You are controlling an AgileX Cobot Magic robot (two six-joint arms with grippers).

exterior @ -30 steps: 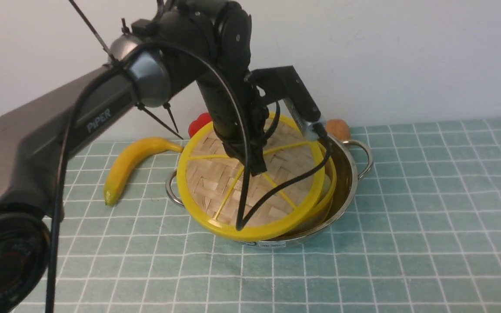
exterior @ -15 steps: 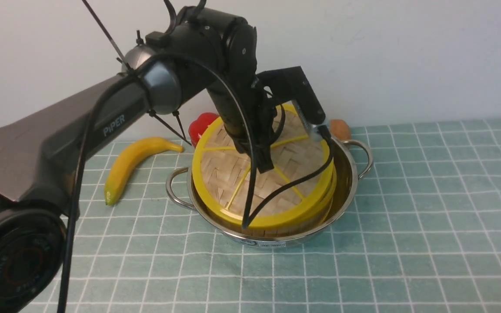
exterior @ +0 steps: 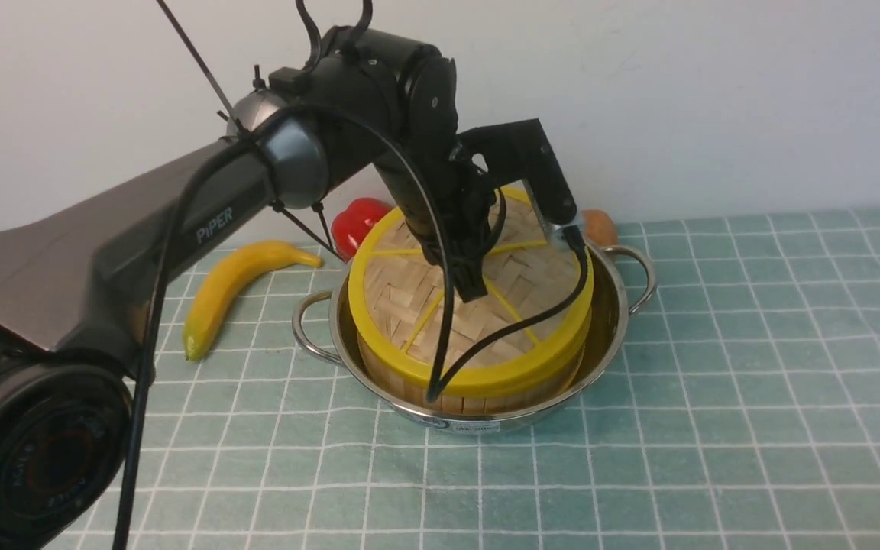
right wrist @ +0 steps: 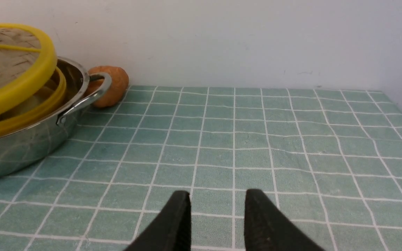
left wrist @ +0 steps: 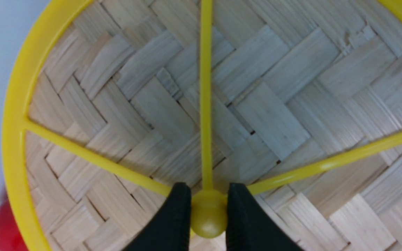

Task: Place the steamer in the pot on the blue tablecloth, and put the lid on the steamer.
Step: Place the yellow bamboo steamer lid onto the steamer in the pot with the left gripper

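Observation:
The steel pot (exterior: 609,305) stands on the blue tablecloth (exterior: 715,382) with the bamboo steamer (exterior: 478,399) inside it. The woven lid (exterior: 398,305) lies over the steamer, tilted, its near edge on the steamer's rim and its far edge higher. My left gripper (exterior: 472,290) is shut on the lid's yellow centre knob (left wrist: 208,216), one black finger on each side. The right wrist view shows the lid's rim (right wrist: 16,87) raised above the steamer's rim (right wrist: 30,116) and the pot (right wrist: 23,150). My right gripper (right wrist: 218,197) is open and empty above the cloth, right of the pot. The steamer's inside is hidden.
A banana (exterior: 234,283) lies left of the pot. A red pepper (exterior: 356,221) stands behind it by the wall. A brown round thing (exterior: 599,225) sits next to the pot's far handle (exterior: 635,267). The white wall bounds the cloth at the back.
The left arm has carried the lid rightward and down, from overhanging the pot's left front to sitting lined up over the steamer. The right gripper has not changed.

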